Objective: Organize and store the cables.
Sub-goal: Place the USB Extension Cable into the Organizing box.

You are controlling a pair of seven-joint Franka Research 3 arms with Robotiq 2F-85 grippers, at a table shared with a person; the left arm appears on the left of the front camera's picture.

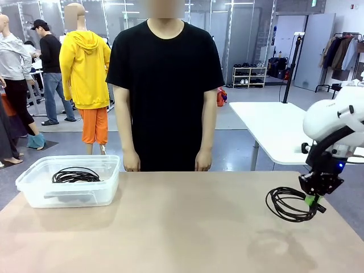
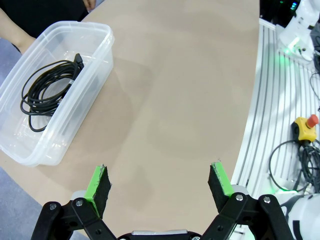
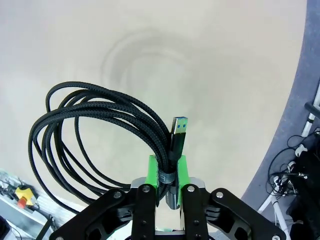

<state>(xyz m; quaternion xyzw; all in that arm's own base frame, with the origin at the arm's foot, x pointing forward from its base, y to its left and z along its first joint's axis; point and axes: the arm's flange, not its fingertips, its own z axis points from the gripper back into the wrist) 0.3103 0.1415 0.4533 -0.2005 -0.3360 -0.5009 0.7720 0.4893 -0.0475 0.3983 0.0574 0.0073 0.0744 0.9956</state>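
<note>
Holding a coiled cable [image 3: 95, 135] in my right gripper [image 3: 168, 172], I have the green pads [image 3: 183, 167] pinched together on the bundled strands where a small tie wraps them, and a plug end [image 3: 179, 131] with a blue insert sticks up just past the fingertips. From the front, that gripper [image 1: 314, 200] hangs over the right side of the table [image 1: 170, 227] with the coil [image 1: 289, 203] dangling off to its left, lifted clear of the surface and casting a faint round shadow on the tabletop below. My left gripper [image 2: 159, 181] is spread wide with nothing between its fingers, hovering above bare tabletop near the table's edge. A second coiled cable [image 2: 49, 92] lies flat in the clear plastic bin [image 2: 97, 50]; from the front, the bin [image 1: 71, 196] sits on the left side of the table with that coil [image 1: 75, 175] resting on its floor, well apart from the one I am carrying. A person in a black shirt [image 1: 165, 85] stands at the far side, arms hanging down, both hands [image 1: 132, 162] at the table's far edge
</note>
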